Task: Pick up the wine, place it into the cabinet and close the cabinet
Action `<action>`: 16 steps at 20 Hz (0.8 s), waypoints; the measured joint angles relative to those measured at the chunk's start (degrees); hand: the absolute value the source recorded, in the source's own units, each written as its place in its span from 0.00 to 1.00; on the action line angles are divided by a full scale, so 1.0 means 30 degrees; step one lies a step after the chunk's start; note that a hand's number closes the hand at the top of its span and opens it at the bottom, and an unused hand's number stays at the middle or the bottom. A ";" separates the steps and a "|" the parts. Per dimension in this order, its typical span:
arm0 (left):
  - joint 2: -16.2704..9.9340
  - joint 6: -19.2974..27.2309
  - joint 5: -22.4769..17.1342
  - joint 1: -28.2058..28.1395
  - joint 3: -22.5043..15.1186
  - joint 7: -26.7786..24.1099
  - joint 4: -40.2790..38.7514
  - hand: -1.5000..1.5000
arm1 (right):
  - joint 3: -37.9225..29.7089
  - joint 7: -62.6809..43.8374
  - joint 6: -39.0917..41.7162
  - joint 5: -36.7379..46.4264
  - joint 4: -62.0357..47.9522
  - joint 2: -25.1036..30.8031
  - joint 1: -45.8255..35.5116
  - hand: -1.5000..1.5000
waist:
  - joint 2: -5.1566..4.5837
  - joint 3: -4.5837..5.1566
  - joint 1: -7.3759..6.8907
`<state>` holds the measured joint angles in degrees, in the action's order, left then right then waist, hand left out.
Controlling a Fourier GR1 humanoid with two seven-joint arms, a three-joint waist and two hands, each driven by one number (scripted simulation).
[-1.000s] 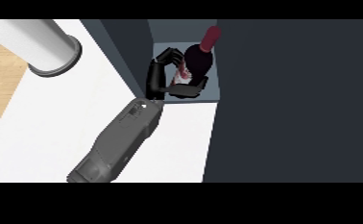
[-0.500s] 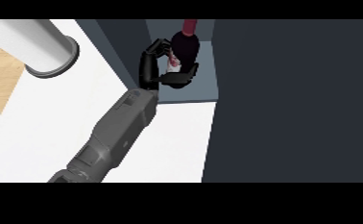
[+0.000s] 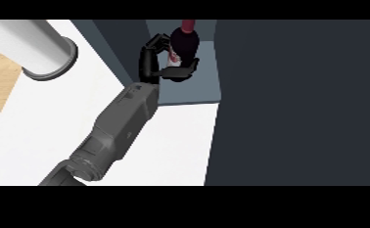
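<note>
**Head view: wine bottle held inside the open cabinet**

One grey forearm (image 3: 119, 126) comes up from the lower left edge and slants toward the upper middle, ending in a black hand (image 3: 155, 63). Which of the robot's arms this is cannot be settled from the one forearm alone; its entry at the left of the view suggests the left one. The hand is grasping the wine bottle (image 3: 184, 43): fingers curl round the bottle's left side and the thumb (image 3: 182, 71) wraps across its front, below a pale label that shows between them.

The bottle is dark with a red neck and top (the top reaches the upper limit of the scene). It stands roughly upright inside the cabinet (image 3: 189, 87), over the grey-blue shelf floor and close to the back of the compartment. The hand's wrist sits at the cabinet's left front corner.

A large dark panel, the cabinet door (image 3: 289, 104), fills the right half of the view and stands open beside the compartment. The white counter (image 3: 57, 109) lies beneath the forearm, and a pale cylinder (image 3: 39, 51) rests at the upper left, well apart from the cabinet.

No other hand shows.
</note>
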<state>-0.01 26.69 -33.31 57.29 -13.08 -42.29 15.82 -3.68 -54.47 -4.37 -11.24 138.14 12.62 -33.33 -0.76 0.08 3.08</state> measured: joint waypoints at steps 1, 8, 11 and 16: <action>0.0003 0.0117 0.0013 0.0204 0.0113 -0.0099 -0.0316 1.00 | 0.0005 -0.0048 -0.0002 0.0000 0.0001 0.0060 -0.0070 0.00 | -0.0005 0.0000 0.0010; -0.0300 0.1783 0.0721 0.1709 0.0208 -0.0125 -0.2519 1.00 | 0.0282 0.0362 0.0214 -0.0060 -0.0028 -0.0254 0.0296 0.00 | -0.0139 -0.0011 0.0324; -0.0435 0.2092 0.0907 0.2213 0.0258 0.0100 -0.3164 1.00 | 0.0455 0.0464 0.0174 -0.0042 -0.0034 -0.0392 0.0259 0.00 | -0.0190 -0.0010 0.0425; -0.0402 0.2327 0.1051 0.2383 0.0378 0.0311 -0.3971 1.00 | 0.0581 0.0459 0.0210 -0.0049 -0.0101 -0.0359 -0.0157 0.00 | -0.0285 -0.0003 0.0610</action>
<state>-1.22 33.67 -30.15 64.44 -11.94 -41.36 3.90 -1.94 -53.09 -3.74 -11.39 137.84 11.54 -33.81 -1.61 0.07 4.91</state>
